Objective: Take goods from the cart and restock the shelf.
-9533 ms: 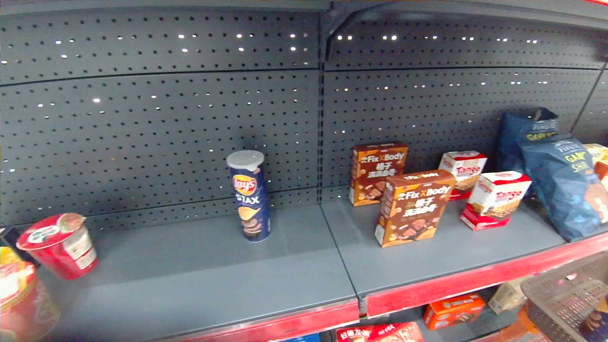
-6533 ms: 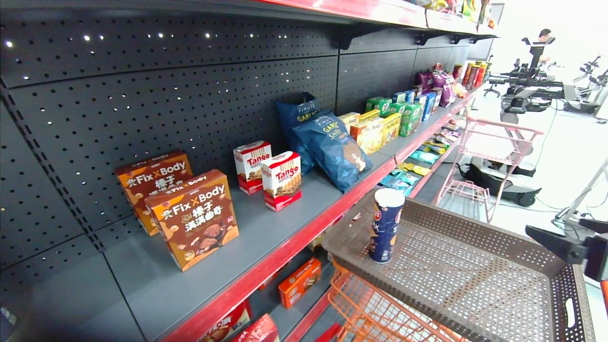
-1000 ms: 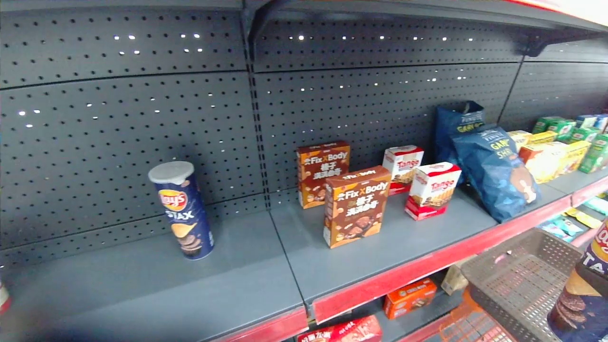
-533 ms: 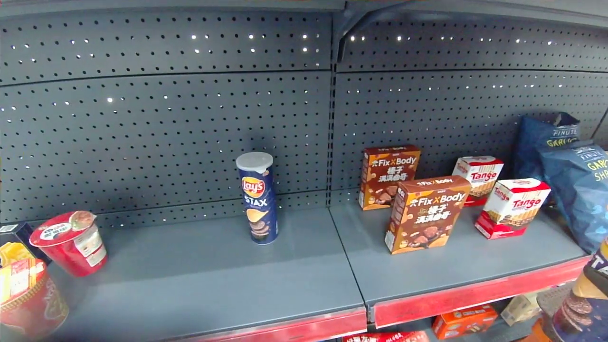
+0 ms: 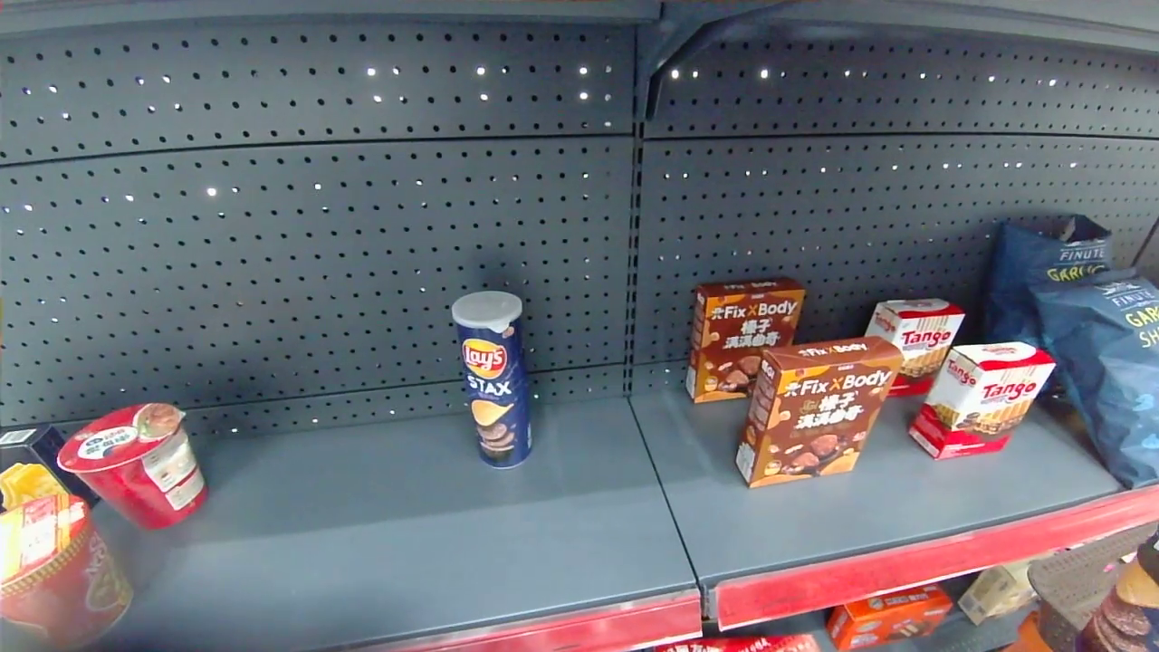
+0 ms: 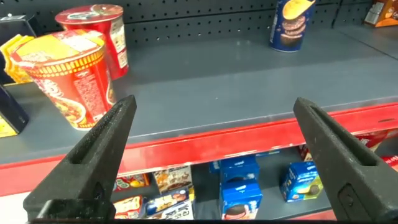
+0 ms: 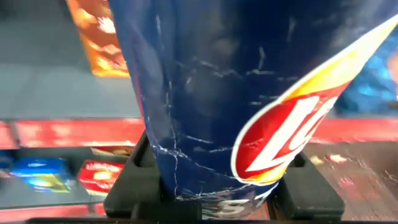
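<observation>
A dark blue chip can [image 5: 492,378] with a grey lid stands upright on the grey shelf [image 5: 407,534], near the pegboard back wall. A second can of the same kind [image 7: 249,93] sits between the black fingers [image 7: 134,180] of my right gripper [image 7: 217,193], which is shut on it. This held can [image 5: 1123,616] shows at the lower right corner of the head view, below and in front of the shelf's red front edge. My left gripper [image 6: 217,155] hangs open in front of the shelf's left part, with nothing between its fingers [image 6: 93,155].
Red noodle cups [image 5: 136,462] [image 5: 54,570] stand at the shelf's left end. Brown boxes [image 5: 815,407], red-and-white boxes [image 5: 982,398] and blue bags [image 5: 1096,362] fill the right part. The cart's grey perforated basket [image 5: 1077,570] is at lower right. Bare shelf lies around the standing can.
The head camera has swung left along the shelf. The held can has sunk lower in the bottom right corner. Goods on the shelf have not moved.
</observation>
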